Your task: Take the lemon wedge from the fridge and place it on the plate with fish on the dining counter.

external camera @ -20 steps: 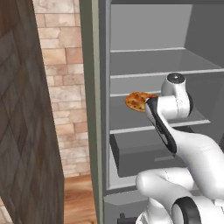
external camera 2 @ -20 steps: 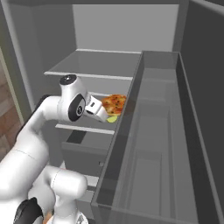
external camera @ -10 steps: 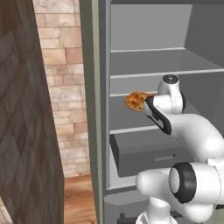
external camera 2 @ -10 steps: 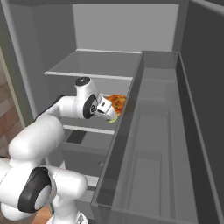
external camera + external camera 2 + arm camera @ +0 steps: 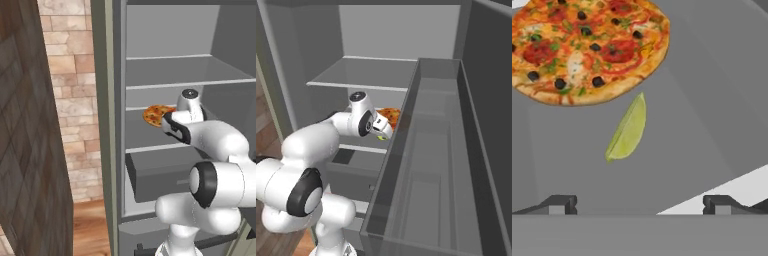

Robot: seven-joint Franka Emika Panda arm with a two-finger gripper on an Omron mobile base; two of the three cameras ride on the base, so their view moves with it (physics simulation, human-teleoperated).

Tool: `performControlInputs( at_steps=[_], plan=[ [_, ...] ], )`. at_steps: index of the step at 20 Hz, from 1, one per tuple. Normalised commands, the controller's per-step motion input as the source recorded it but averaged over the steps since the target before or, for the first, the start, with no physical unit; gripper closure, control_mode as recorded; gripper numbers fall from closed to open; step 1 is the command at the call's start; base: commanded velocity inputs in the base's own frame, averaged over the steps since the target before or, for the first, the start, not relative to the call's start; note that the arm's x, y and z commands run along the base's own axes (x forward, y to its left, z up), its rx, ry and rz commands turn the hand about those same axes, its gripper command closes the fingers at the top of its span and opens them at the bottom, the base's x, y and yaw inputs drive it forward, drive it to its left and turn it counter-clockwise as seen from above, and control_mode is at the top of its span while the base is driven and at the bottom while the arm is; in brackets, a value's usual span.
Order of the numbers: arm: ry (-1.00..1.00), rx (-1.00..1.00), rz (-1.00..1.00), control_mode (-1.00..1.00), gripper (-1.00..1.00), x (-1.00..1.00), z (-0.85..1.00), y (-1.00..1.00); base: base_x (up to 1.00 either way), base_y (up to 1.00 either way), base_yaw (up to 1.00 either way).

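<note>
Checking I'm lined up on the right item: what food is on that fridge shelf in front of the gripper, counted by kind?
Pizza: 1
Lemon wedge: 1, lying just off the pizza's edge, not touching it, ahead of the open gripper
Total: 2 food items on the fridge shelf

Yellow-green lemon wedge (image 5: 628, 130), orange pizza (image 5: 587, 47) with red and black toppings, grey fridge (image 5: 170, 70), tan brick wall (image 5: 70, 85).

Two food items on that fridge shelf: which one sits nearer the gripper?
The lemon wedge, the small yellow-green sliver lying between the open gripper and the pizza. The pizza is round, far larger, and farther back on the shelf.
</note>
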Motion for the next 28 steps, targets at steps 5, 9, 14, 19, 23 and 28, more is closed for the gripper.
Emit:
performControlInputs(
  at_steps=[5,9,14,19,23,28],
  plan=[
    [0.0,0.0,0.0,-1.0,-1.0,0.36,-0.18,0.0,0.0,0.0,0.0],
    [0.0,0.0,0.0,-1.0,-1.0,0.43,-0.09,0.0,0.0,0.0,0.0],
    [0.0,0.0,0.0,-1.0,-1.0,0.29,-0.13,0.0,0.0,0.0,0.0],
    [0.0,-0.02,0.0,-1.0,-1.0,0.16,-0.24,0.0,0.0,0.0,0.0],
    [0.0,0.0,0.0,-1.0,-1.0,0.07,-0.25,0.0,0.0,0.0,0.0],
    [0.0,0.0,0.0,-1.0,-1.0,0.0,-0.23,0.0,0.0,0.0,0.0]
  ],
)
